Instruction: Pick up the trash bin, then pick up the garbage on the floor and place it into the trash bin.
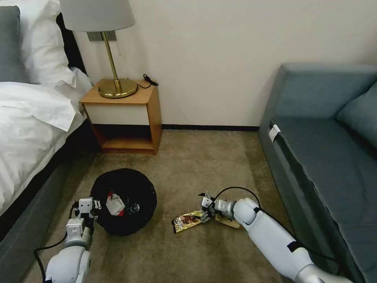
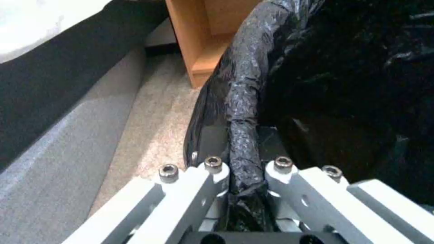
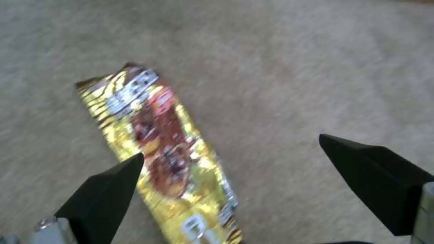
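Left gripper: clamped on the bag-covered rim of the trash bin.
Bin contents: red-white wrapper lies inside, near the held rim.
Right gripper: fingers spread wide, low above the carpet.
Gold wrapper: flat on the floor, one end between the spread fingers.
Tan wrapper: beside the right wrist.

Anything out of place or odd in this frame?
Yes, litter on the carpet. A gold snack wrapper lies flat beside the open right gripper, and a tan wrapper sits partly under that arm. The left gripper is clamped on the trash bin rim, with a red-white wrapper inside.
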